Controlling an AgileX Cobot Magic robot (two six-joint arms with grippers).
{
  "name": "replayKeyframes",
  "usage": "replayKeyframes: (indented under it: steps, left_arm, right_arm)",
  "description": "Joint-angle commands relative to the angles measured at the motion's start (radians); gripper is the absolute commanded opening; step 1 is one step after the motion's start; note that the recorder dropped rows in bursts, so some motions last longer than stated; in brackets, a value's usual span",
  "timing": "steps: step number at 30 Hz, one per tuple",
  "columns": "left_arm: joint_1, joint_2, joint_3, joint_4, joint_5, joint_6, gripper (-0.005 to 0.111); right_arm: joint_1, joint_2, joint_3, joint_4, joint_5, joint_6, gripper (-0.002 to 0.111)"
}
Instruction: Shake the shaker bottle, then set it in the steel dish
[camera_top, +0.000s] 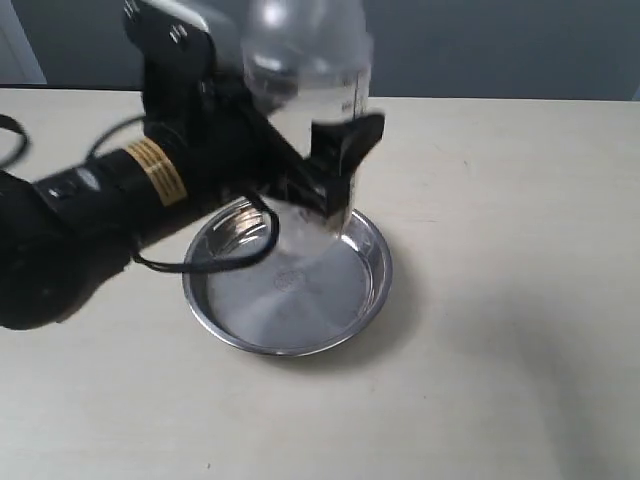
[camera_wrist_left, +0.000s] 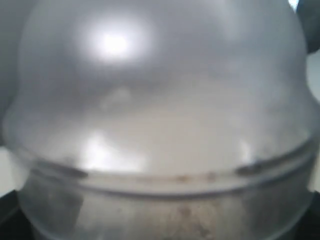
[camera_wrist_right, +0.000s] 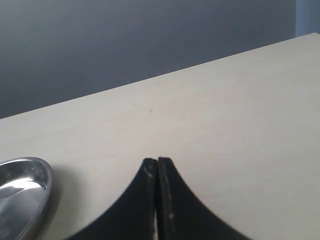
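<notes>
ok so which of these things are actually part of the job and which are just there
Part of the job:
- shaker bottle, held in the left gripper
- steel dish, directly below the bottle

Just there:
- right gripper, fingers shut on nothing
- table
- no other loose items in view

shaker bottle (camera_top: 305, 55) looks like frosted plastic, steel dish (camera_top: 372, 290) glossy, table (camera_top: 510, 300) matt.

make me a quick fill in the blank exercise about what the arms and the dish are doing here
1. The left gripper is clamped on the ____.
2. The right gripper has its fingers ____, with nothing between them.
3. The steel dish rests on the ____.

Missing words: shaker bottle; shut; table.
</notes>
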Motion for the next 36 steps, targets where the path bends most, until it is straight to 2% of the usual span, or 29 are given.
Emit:
replayKeyframes:
  steps: [1, 2, 4, 6, 9, 11, 14, 16, 20, 22, 25, 28, 30, 33, 36]
  left_arm:
    - [-0.021, -0.114, -0.029, 0.178, -0.061, -0.068, 0.000]
    - [-0.021, -0.151, -0.051, 0.203, -0.041, -0.050, 0.000]
    - [-0.021, -0.148, -0.052, 0.136, 0.078, -0.040, 0.000]
    - [-0.011, -0.039, 0.006, 0.065, 0.165, 0.018, 0.000]
    - [0.012, 0.126, 0.054, -0.059, 0.123, 0.026, 0.000]
    - [0.008, 0.083, 0.037, -0.031, 0.113, 0.023, 0.000]
    - [-0.006, -0.107, -0.033, 0.061, 0.113, 0.023, 0.000]
    - [-0.005, -0.183, -0.055, 0.064, 0.108, 0.027, 0.000]
    - [0.024, -0.053, 0.018, -0.021, 0.115, 0.049, 0.000]
    - [0.038, -0.017, 0.015, -0.031, 0.104, 0.046, 0.000]
    - [0.016, -0.150, -0.040, 0.081, 0.116, 0.036, 0.000]
    - [0.017, -0.230, -0.072, 0.078, 0.139, 0.036, 0.000]
    - [0.024, -0.171, -0.032, 0.050, 0.191, 0.054, 0.000]
    - [0.029, -0.020, 0.025, -0.009, 0.162, 0.053, 0.000]
    - [0.007, -0.045, 0.008, 0.019, 0.136, 0.040, 0.000]
  right_arm:
    - [-0.003, -0.005, 0.001, -0.001, -0.011, -0.002, -0.001]
    - [-0.003, -0.005, 0.001, -0.001, -0.011, -0.002, -0.001]
    - [-0.003, -0.005, 0.001, -0.001, -0.011, -0.002, -0.001]
    - [-0.003, -0.005, 0.001, -0.001, -0.011, -0.002, -0.001]
    - [-0.003, -0.005, 0.001, -0.001, -0.011, -0.002, -0.001]
    - [-0.003, -0.005, 0.001, -0.001, -0.011, -0.002, -0.001]
    - [-0.003, -0.005, 0.001, -0.001, -0.011, -0.002, -0.001]
    - [-0.003, -0.005, 0.001, -0.001, -0.011, -0.002, -0.001]
    - [-0.003, -0.005, 0.001, -0.001, -0.011, -0.002, -0.001]
    - [-0.003, -0.005, 0.001, -0.001, -0.011, -0.002, -0.001]
    - [-0.003, -0.005, 0.001, -0.001, -0.011, -0.002, -0.001]
    - [-0.003, -0.005, 0.001, -0.001, -0.011, -0.002, -0.001]
    - [-0.003, -0.005, 0.001, -0.001, -0.011, -0.002, -0.001]
    - [-0.003, -0.005, 0.001, -0.001, -0.011, -0.002, -0.001]
    - [-0.003, -0.005, 0.001, -0.001, -0.011, -0.002, -0.001]
